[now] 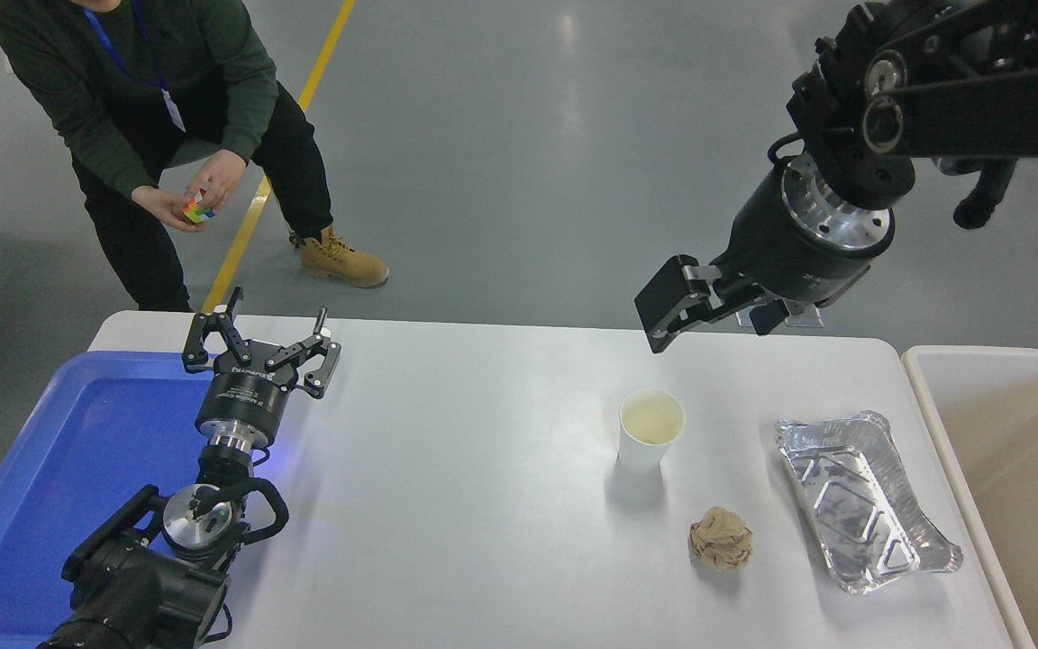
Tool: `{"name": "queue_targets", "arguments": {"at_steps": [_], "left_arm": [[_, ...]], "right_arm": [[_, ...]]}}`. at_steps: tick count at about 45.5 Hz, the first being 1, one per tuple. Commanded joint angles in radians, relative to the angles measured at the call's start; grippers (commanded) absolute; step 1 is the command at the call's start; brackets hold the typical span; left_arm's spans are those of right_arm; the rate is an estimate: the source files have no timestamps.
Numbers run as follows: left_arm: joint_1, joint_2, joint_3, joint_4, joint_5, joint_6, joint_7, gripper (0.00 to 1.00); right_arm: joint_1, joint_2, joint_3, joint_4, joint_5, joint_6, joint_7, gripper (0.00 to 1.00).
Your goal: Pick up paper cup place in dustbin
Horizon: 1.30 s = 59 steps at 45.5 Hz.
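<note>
**Claw above the far edge, cup on the table**

While my left claw (pixel 259 347) sits parked at the table's upper left, fingers spread and empty beside the blue tray (pixel 50 478), my right claw (pixel 708 306) hangs in the air over the far edge of the white table (pixel 483 505). Its fingers stand apart, and nothing is between them.

The paper cup (pixel 651 430) stands upright on the table, rim up, pale inside showing. From the cup, my right claw is at about one o'clock, above it and not touching. A crumpled brown paper ball (pixel 721 539) lies at the cup's five o'clock, near but apart. The foil tray (pixel 866 500) lies at the cup's four o'clock. The dustbin (pixel 1006 451) stands off the table's right end, at three o'clock.

A person (pixel 150 99) crouches beyond the table at eleven o'clock, holding a coloured cube (pixel 198 211).
</note>
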Motion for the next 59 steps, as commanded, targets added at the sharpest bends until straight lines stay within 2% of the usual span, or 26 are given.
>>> {"name": "queue_targets", "arguments": {"at_steps": [1, 23, 34, 43, 59], "left_arm": [[0.000, 0.000, 0.000, 0.000, -0.001, 0.000, 0.000, 0.99], [0.000, 0.000, 0.000, 0.000, 0.000, 0.000, 0.000, 0.99], [0.000, 0.000, 0.000, 0.000, 0.000, 0.000, 0.000, 0.99], [0.000, 0.000, 0.001, 0.000, 0.000, 0.000, 0.000, 0.99], [0.000, 0.000, 0.001, 0.000, 0.000, 0.000, 0.000, 0.99]], "right_arm": [[0.022, 0.005, -0.068, 0.011, 0.040, 0.028, -0.001, 1.00], [-0.027, 0.041, -0.039, -0.031, 0.012, 0.028, -0.005, 1.00], [-0.197, 0.135, -0.016, -0.242, 0.035, 0.028, -0.004, 1.00], [-0.367, 0.138, 0.008, -0.414, 0.017, 0.028, -0.005, 1.00], [-0.673, 0.138, 0.011, -0.617, -0.011, -0.179, -0.005, 1.00]]}}
